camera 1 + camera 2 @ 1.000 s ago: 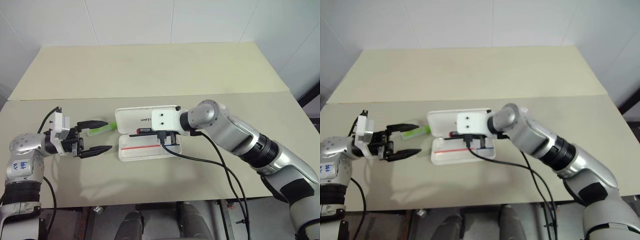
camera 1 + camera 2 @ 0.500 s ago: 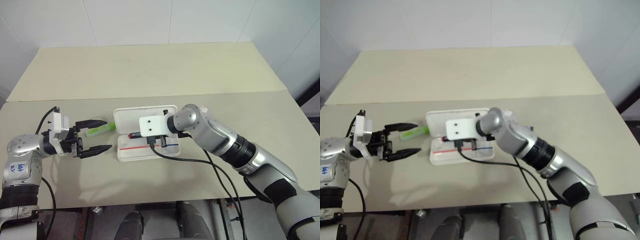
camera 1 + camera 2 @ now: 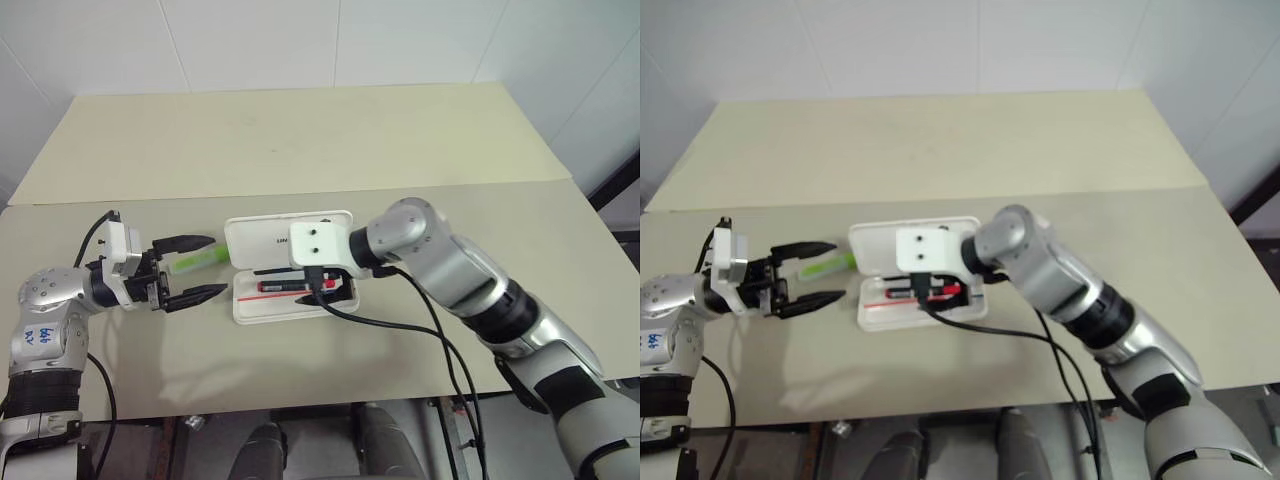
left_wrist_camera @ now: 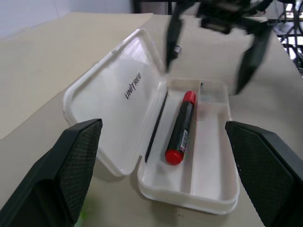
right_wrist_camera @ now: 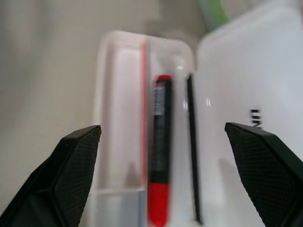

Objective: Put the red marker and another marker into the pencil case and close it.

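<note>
While wide open and empty — right gripper (image 4: 215, 45) just above red marker (image 4: 181, 126) in pencil case (image 4: 208, 189).

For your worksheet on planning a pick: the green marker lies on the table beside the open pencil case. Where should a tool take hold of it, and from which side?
Judging from the head views, grip the green marker across the middle of its barrel, coming from above. It lies flat, one end close to the pencil case lid, so an end-on approach looks crowded. The open left tool already flanks it.

Silver arms, black cables, black-fingered left tool (image 3: 192, 270)
</note>
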Controlling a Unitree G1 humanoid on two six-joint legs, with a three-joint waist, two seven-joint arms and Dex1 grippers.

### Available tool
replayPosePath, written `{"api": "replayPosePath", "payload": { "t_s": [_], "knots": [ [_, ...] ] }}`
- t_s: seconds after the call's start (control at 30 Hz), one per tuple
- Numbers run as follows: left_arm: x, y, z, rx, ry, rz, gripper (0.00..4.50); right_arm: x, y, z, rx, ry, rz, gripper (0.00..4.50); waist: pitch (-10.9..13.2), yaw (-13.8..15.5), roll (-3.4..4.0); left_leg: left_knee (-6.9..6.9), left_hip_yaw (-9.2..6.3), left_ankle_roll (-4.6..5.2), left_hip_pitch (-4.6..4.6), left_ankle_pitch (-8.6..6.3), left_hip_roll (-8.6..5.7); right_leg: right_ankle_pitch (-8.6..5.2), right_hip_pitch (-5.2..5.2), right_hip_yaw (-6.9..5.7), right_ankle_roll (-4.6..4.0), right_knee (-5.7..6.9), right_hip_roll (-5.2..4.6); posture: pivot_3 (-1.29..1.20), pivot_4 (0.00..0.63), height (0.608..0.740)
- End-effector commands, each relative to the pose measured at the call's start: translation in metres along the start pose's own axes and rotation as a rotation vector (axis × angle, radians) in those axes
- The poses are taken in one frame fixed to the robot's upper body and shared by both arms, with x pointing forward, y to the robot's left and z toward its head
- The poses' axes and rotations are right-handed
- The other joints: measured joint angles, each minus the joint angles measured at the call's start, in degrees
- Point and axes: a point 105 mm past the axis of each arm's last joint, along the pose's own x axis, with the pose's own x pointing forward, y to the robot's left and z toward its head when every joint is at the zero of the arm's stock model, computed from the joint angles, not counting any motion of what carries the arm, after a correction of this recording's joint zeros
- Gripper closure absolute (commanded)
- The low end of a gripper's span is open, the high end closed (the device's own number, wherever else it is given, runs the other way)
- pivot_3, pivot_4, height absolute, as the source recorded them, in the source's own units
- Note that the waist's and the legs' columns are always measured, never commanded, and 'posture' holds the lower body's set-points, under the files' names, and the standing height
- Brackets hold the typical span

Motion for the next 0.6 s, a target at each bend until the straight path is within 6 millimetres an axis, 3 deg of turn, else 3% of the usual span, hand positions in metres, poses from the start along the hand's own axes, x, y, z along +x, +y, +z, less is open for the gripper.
{"api": "replayPosePath", "payload": {
  "t_s": [0.03,0.23,0.4,0.5,0.6],
  "knots": [
    [-0.003,0.013,0.006,0.059,0.007,0.152,0.00,-0.022,0.005,0.003,-0.003,-0.049,-0.012,0.06,0.0,0.2,0.00,0.01,0.00,0.00,0.01,0.00,-0.01,0.00,0.00,0.00,0.00,0.02,-0.01,0.00,0.150,0.740],
    [-0.023,0.030,-0.002,0.057,0.128,0.428,0.00,-0.054,0.011,0.011,0.041,-0.230,-0.090,0.06,0.0,0.0,0.00,-0.02,0.01,0.00,0.04,0.00,0.04,0.00,0.00,0.01,0.00,0.04,0.04,0.00,0.150,0.740],
    [-0.044,0.041,-0.003,0.066,0.183,0.652,0.00,-0.067,0.012,0.003,0.069,-0.293,-0.159,0.06,0.0,0.4,-0.01,0.02,0.01,0.00,0.05,0.00,0.01,0.00,0.04,0.01,0.01,0.04,0.00,0.00,0.150,0.740],
    [-0.042,0.037,-0.007,0.071,0.182,0.657,0.00,-0.066,0.013,-0.005,0.097,-0.285,-0.167,0.06,0.0,0.9,-0.01,0.02,0.02,0.00,0.07,0.00,0.01,0.00,0.04,0.02,0.01,0.05,0.00,0.00,0.150,0.740],
    [-0.033,0.026,-0.018,0.048,0.220,0.536,0.00,-0.064,0.014,-0.010,0.124,-0.278,-0.162,0.06,0.0,1.3,-0.01,0.02,0.03,0.00,0.07,0.00,0.01,0.00,0.04,0.02,0.00,0.04,0.01,0.00,0.150,0.740]
  ]
}}
